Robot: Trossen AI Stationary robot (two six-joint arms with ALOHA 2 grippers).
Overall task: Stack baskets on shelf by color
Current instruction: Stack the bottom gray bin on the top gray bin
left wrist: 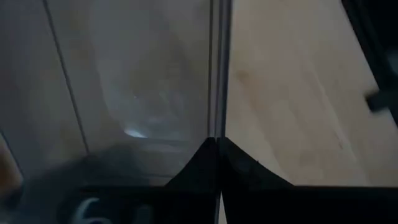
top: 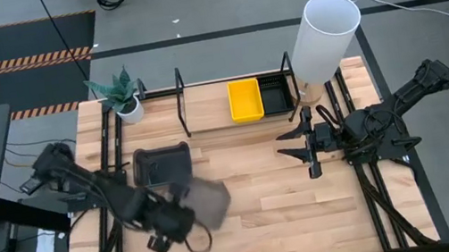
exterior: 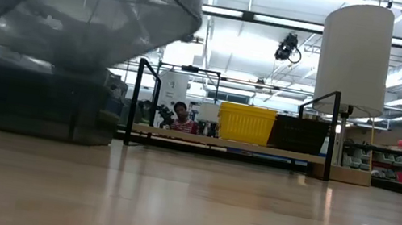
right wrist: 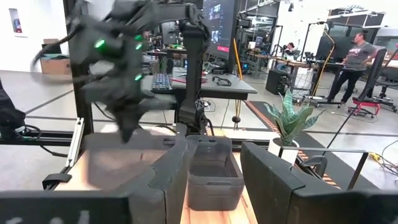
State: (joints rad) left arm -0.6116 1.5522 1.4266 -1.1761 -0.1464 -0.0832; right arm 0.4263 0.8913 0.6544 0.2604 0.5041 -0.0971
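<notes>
left gripper [top: 186, 215] pinches grey basket's [top: 210, 202] rim

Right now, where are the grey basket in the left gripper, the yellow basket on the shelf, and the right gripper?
grey basket [top: 210, 202], high view, on its tilted floor.
left gripper [top: 186, 215], high view, at the fingertips on the basket's edge.
yellow basket [top: 245, 101], high view, on its inside floor.
right gripper [top: 303, 143], high view, between its fingertips.
</notes>
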